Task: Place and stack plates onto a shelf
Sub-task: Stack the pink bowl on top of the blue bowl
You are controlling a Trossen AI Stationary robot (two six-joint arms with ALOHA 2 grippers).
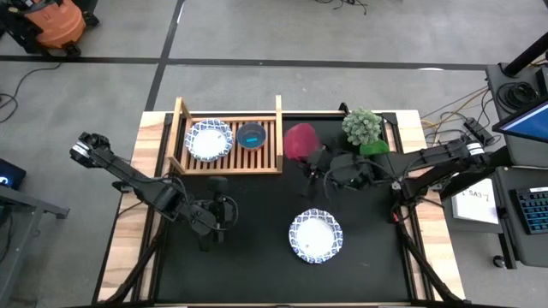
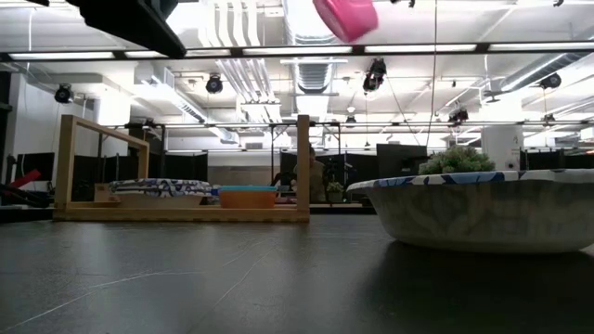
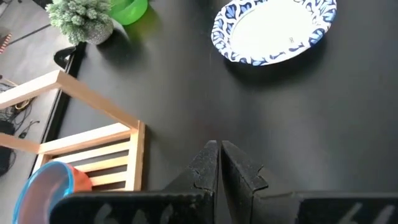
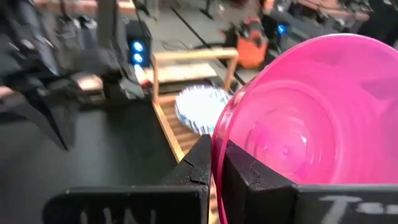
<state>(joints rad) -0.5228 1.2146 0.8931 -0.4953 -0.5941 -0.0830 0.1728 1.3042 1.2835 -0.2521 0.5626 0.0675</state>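
One blue-rimmed white plate (image 1: 315,237) lies flat on the black table, near the front; it also shows in the left wrist view (image 3: 273,28) and close up in the low view (image 2: 483,209). A second plate (image 1: 210,139) rests on the slats of the wooden shelf (image 1: 182,128), beside a blue-and-orange bowl (image 1: 251,135). My right gripper (image 1: 310,162) is shut on a pink bowl (image 1: 300,141), just right of the shelf. My left gripper (image 1: 224,210) hovers shut and empty over the table in front of the shelf (image 3: 219,155). My right gripper (image 4: 217,158) pinches the pink bowl's rim (image 4: 219,134), one finger (image 4: 252,174) on the inner side and the other (image 4: 196,165) on the outer wall. The bowl (image 2: 345,17) is lifted well clear of the table and tilted on edge.
A small potted plant (image 1: 362,127) and a green bowl (image 1: 374,147) stand at the table's far right, behind the right arm. The shelf's upright posts (image 2: 303,165) rise at its corners. Bare black tabletop lies between the shelf and the near plate.
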